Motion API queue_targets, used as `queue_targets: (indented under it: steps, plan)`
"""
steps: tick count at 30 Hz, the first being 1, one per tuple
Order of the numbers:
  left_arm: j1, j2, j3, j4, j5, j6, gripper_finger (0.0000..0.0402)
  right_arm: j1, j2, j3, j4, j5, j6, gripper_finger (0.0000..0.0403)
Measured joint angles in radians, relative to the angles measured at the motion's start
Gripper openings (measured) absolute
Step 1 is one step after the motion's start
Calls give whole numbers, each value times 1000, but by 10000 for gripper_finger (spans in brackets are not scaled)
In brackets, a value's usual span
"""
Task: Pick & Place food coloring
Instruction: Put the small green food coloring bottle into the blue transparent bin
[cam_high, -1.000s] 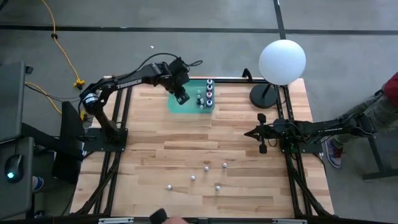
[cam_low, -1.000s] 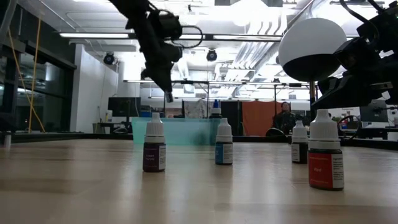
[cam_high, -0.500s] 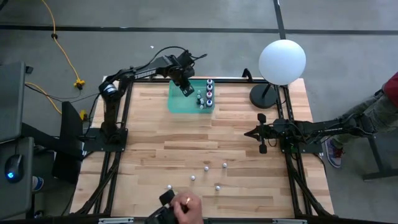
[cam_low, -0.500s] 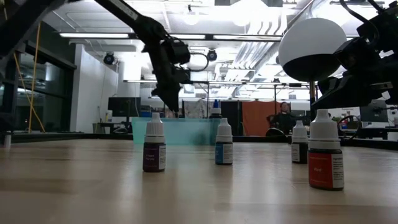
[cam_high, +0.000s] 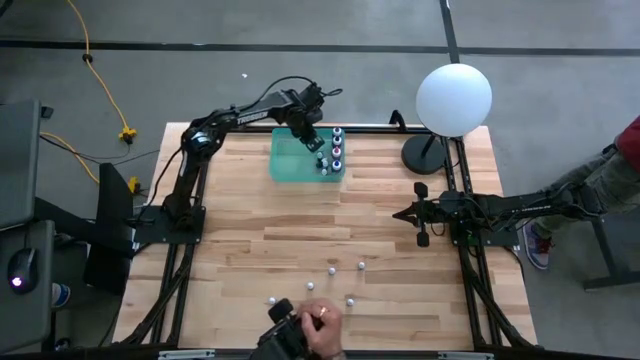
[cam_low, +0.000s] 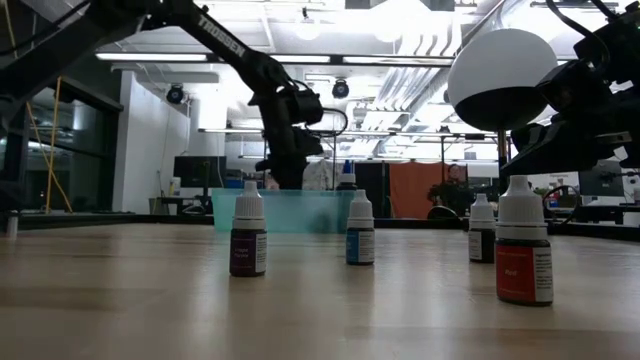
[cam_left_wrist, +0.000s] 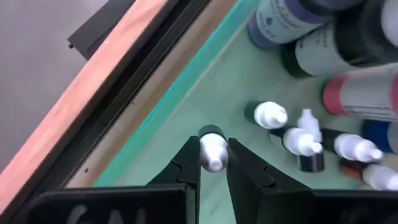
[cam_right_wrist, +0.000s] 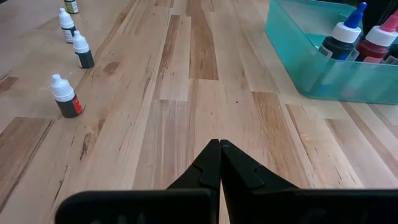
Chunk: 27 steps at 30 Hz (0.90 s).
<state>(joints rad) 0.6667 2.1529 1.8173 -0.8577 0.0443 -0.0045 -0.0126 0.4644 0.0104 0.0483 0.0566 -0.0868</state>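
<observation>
My left gripper (cam_high: 312, 140) is over the teal bin (cam_high: 290, 165) at the table's far edge, shut on one small food coloring bottle (cam_left_wrist: 213, 149) with a white cap and dark body. Several more bottles (cam_left_wrist: 298, 140) stand or lie in the bin, next to larger ones (cam_high: 336, 150). Several tiny bottles (cam_high: 332, 270) stand upright on the wood near the table's near edge; in the low view they are the bottles (cam_low: 248, 240) in front. My right gripper (cam_high: 420, 215) hovers shut at the table's right side, touching nothing (cam_right_wrist: 219, 146). My left gripper pinches the small bottle by its white cap (cam_left_wrist: 214, 158) between its two fingers (cam_left_wrist: 189, 158). The fingers come from above, pointing down into the bin. The bottle stays upright, its dark body (cam_left_wrist: 211, 132) below the fingers; whether it touches the bin floor, I cannot tell.
A white globe lamp (cam_high: 453, 98) stands on its dark base at the far right corner. A person's hand (cam_high: 312, 328) holding a dark thing reaches over the near edge, close to the loose bottles. Bare wood (cam_high: 300, 225) lies between the bin and those bottles.
My left gripper has moved toward the far edge and to the right, over the bin's middle, and has come down toward the bin. A person's hand has come in over the near edge. The right arm has kept still.
</observation>
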Motion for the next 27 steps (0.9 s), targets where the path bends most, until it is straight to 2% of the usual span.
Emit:
queue_targets:
  steps: [15,27]
  plan:
    - [-34,42,5,73,-43,-53,43,0,0,0,0,0,0,0]
    - [-47,42,5,106,-60,-52,122,0,0,0,0,0,0,0]
